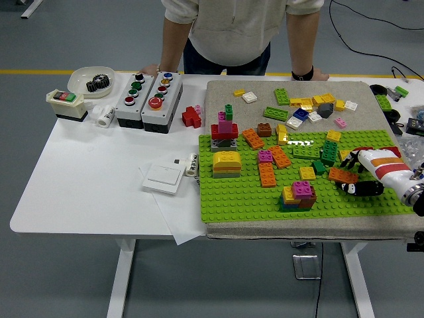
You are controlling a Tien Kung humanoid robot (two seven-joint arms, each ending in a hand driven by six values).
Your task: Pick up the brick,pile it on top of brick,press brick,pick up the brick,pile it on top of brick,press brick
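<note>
The green baseplate [232, 192] lies on a grey mat and carries many bricks. An orange brick [341, 175] lies flat near its right side. My right hand [350, 175], white with orange stripes and black fingers, reaches in from the right edge. Its fingers [351, 159] and thumb [361, 189] are spread on either side of the orange brick's right end and hold nothing. A small stack topped by a purple brick [303, 189] stands left of the hand. The left arm is out of view.
Loose bricks [305, 106] lie on the mat's far part. A red-and-pink stack [224, 130] and a yellow domed stack [226, 162] stand on the plate's left. Button boxes [149, 96], a bowl with a gear [93, 81] and a white switch plate [163, 177] are at left. A person rests both hands [311, 75] on the far edge.
</note>
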